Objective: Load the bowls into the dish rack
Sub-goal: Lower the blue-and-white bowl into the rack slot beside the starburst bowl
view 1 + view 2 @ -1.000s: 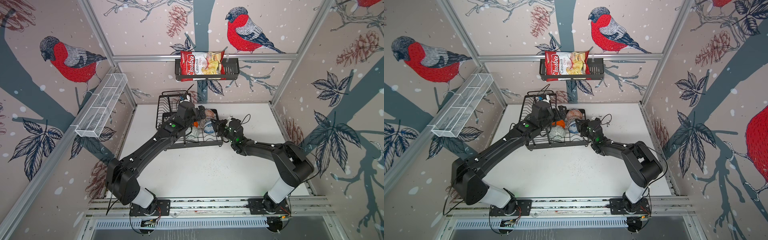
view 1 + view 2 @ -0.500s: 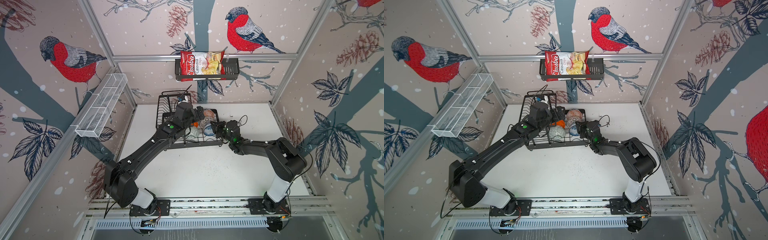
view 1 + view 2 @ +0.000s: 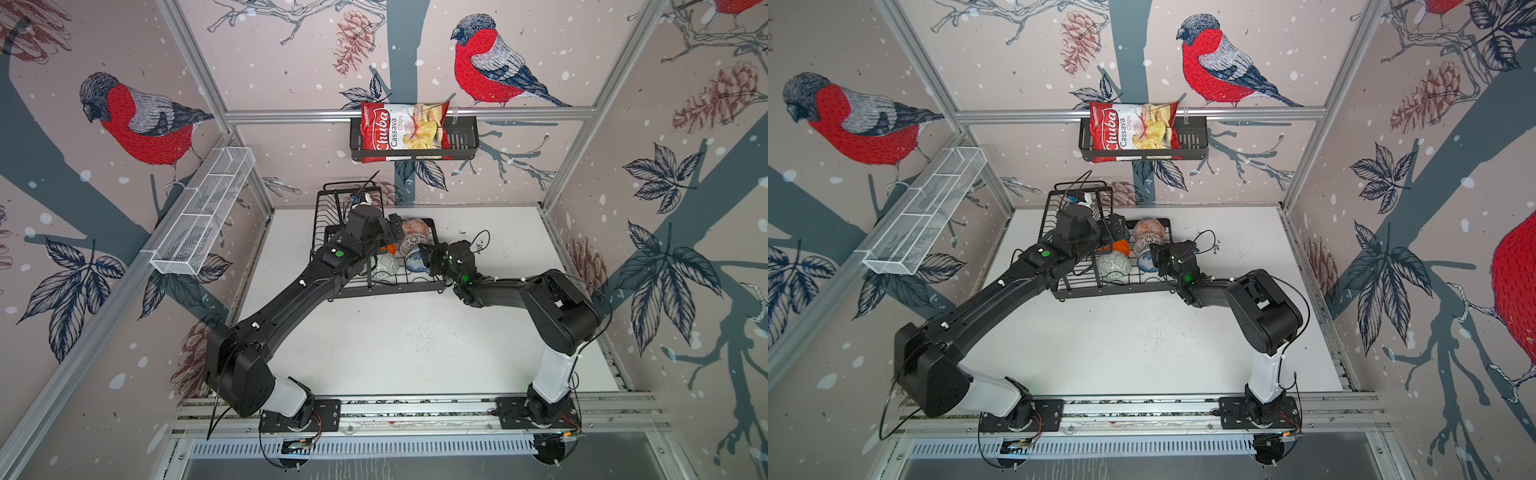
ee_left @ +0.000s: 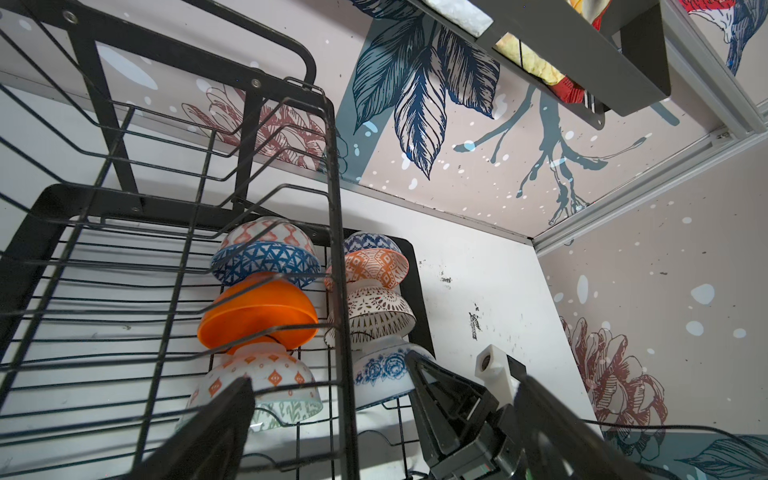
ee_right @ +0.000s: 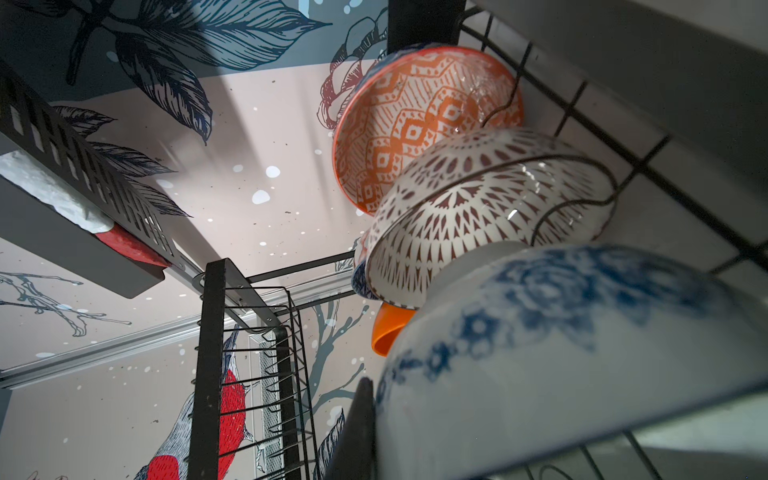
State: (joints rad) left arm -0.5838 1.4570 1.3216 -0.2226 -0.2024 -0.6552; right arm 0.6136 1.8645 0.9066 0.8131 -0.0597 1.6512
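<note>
All six bowls (image 4: 257, 311) sat in dish rack (image 4: 337, 208) lower tier, toward its right edge. Right gripper (image 3: 427, 253) was closed, seemingly pinching blue-flower bowl (image 4: 380, 374) at front-right corner; only release remained. Left gripper (image 3: 393, 227) was spread wide, empty.

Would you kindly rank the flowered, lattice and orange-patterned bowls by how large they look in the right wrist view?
1. flowered bowl: largest, though nearest the camera.
2. lattice bowl.
3. orange-patterned bowl: smallest, partly hidden by the lattice bowl.
Nearness may explain this order, so their true sizes stay unsure.
</note>
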